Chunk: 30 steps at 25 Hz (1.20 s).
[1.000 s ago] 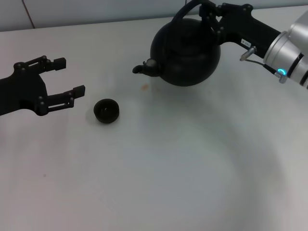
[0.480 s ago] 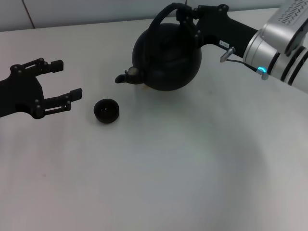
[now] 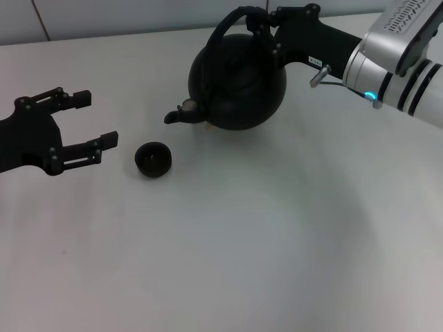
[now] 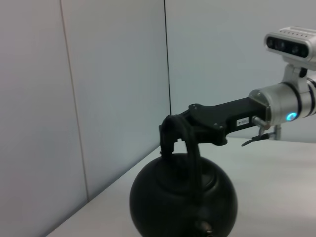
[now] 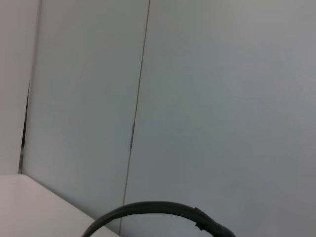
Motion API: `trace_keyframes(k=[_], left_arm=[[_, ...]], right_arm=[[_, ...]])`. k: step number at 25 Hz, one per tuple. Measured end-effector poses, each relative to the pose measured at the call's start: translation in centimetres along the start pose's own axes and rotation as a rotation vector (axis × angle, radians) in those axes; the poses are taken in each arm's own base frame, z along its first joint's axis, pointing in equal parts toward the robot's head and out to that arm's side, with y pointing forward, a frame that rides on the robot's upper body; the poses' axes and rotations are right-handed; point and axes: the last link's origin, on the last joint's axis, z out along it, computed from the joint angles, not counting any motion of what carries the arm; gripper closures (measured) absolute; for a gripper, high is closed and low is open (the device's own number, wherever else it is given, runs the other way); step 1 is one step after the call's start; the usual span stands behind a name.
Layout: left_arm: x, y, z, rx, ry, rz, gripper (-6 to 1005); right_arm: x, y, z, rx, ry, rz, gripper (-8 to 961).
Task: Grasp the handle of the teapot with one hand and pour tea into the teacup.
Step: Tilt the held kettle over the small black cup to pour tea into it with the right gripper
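The round black teapot [image 3: 237,81] hangs above the table at the back centre, its short spout [image 3: 178,115] pointing left and slightly down toward the teacup. My right gripper [image 3: 261,22] is shut on the arched black handle [image 3: 228,24] at its top. The left wrist view shows the teapot [image 4: 183,197] from the spout side, with the handle [image 4: 174,132] held by the right gripper [image 4: 170,134]. The small black teacup [image 3: 153,159] stands on the table below and left of the spout. My left gripper [image 3: 90,121] is open, just left of the teacup and apart from it.
The white table [image 3: 263,235] stretches wide in front and to the right. A grey panelled wall [image 4: 98,84] stands behind the table. The right wrist view shows only that wall, part of the table and a curved piece of the handle [image 5: 148,209].
The right arm has carried the teapot left, bringing the spout closer to the teacup; most of that shift came in the first half second. The left gripper has drifted slightly left.
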Motion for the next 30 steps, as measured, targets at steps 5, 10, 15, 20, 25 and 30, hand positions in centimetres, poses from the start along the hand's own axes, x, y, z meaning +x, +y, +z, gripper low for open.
trace_keyframes(k=[5,10,15,20,25,30], left_arm=[[0.1,0.1,-0.1,-0.011,0.004,-0.002,197],[0.1,0.1,-0.1,-0.011,0.003,-0.002,197],[0.2,0.1,-0.1,-0.010,0.003,0.004,197],[0.3,0.0,-0.1,-0.010,0.004,0.006,197],[0.3,0.0,-0.1,-0.009,0.003,0.007,197],[0.3,0.0,-0.2,-0.008,0.003,0.006,197]], right_arm=[[0.0,0.0,0.4,-0.010,0.024,-0.031,854],[-0.1,0.2,0.6,-0.021,0.026,-0.043,854],[-0.2,0.2,0.6,-0.023,0.024,-0.046,853],[-0.3,0.1,0.6,-0.023,0.021,-0.070,853],[-0.4,0.3,0.7,-0.030,0.021,-0.080,855],[-0.6,0.5,1.1,-0.045,0.022,-0.097,856]])
